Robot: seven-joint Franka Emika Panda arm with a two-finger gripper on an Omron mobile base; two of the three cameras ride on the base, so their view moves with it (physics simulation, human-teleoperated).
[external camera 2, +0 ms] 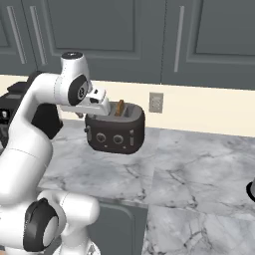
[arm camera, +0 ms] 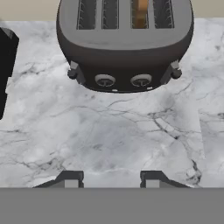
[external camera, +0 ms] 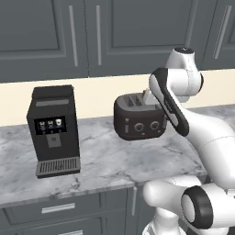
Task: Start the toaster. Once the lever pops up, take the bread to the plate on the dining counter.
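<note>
Toaster sits on the marble table ahead of me, knobs facing my camera, bread standing in a slot, its top poking out. My end effector hovers over bare marble in front, fingers apart, pinching nothing. Coffee machine stands well left.

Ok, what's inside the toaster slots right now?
One brown bread slice stands in a slot of the toaster, its top edge poking above the rim. The other slots look dark and empty. The slice's lower part is hidden inside the housing.
</note>
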